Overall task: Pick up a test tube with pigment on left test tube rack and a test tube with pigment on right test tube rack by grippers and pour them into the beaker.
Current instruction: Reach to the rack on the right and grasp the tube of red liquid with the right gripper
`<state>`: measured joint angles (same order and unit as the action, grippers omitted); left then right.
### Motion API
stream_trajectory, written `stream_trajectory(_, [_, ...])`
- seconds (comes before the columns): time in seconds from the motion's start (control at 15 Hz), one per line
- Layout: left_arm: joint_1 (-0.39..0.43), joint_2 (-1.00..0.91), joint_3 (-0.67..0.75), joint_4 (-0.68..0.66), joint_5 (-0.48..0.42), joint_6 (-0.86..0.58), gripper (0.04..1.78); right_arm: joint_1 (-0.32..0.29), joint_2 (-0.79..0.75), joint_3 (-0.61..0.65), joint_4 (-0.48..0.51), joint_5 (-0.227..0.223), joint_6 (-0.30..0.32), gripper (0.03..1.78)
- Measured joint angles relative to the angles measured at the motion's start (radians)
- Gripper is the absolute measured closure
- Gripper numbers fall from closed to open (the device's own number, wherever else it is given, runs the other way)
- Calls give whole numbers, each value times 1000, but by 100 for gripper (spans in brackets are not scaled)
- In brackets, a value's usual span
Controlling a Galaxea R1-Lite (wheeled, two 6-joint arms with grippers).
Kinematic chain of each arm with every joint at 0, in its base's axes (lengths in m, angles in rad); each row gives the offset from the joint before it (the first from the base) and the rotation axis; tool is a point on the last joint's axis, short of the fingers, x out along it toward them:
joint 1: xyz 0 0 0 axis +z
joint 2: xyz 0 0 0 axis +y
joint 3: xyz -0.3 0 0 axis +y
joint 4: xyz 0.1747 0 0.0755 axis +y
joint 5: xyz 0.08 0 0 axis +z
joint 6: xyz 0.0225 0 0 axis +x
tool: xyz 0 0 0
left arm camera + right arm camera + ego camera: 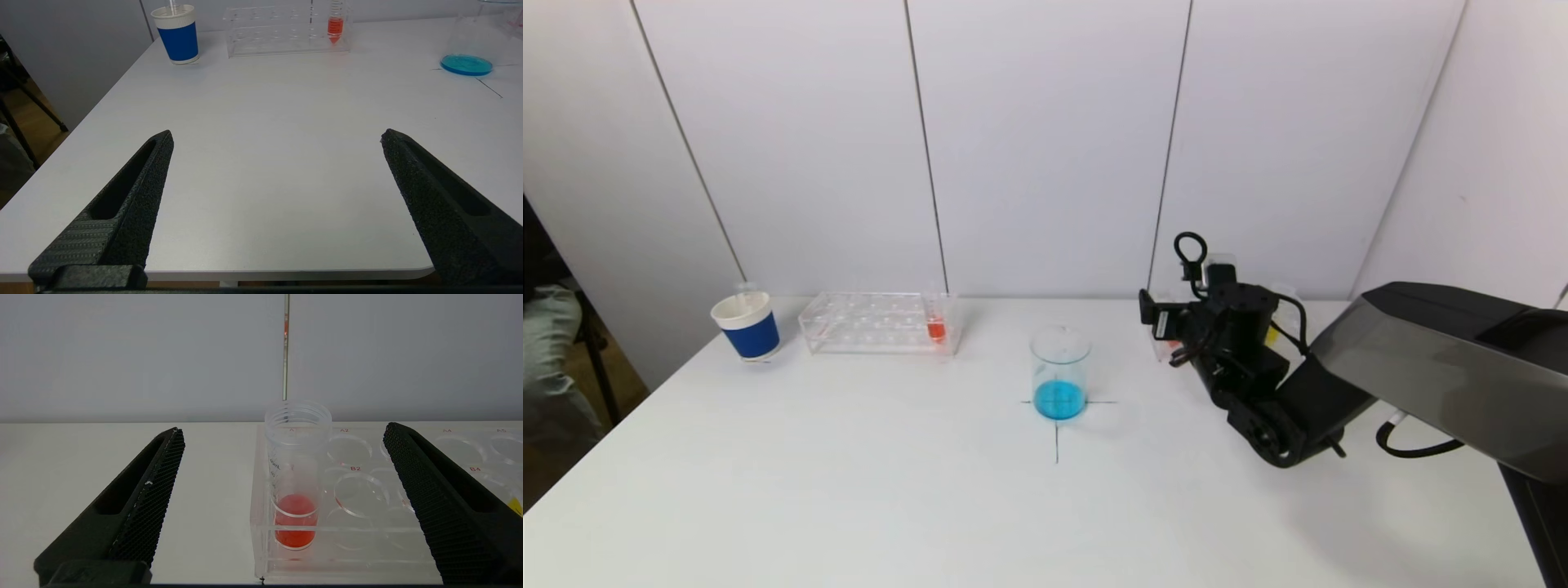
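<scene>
Before the spread right tool (282, 433), rack (367, 539) holes read A2, B2, B4.

We note a clear beaker (1059, 371) standing upright on a black cross mark at the middle of the worktop, with a shallow layer of blue liquid at its base. To its left sits the clear left test tube rack (870, 323); one test tube (936, 321) stands upright at its beaker-side end, holding orange-red pigment in its conical tip. In the right wrist view, the right test tube rack (367, 522) holds an open, threaded-mouth tube (296, 473) upright in a corner hole, red pigment at its bottom.
</scene>
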<state>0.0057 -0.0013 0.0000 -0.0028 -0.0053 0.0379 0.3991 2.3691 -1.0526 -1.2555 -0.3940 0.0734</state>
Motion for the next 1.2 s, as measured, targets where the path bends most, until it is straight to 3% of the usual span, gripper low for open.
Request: stream_trajectory(1.2, [0, 0, 0, 0, -1, 0, 4, -21, 61, -75, 14, -1, -10, 4])
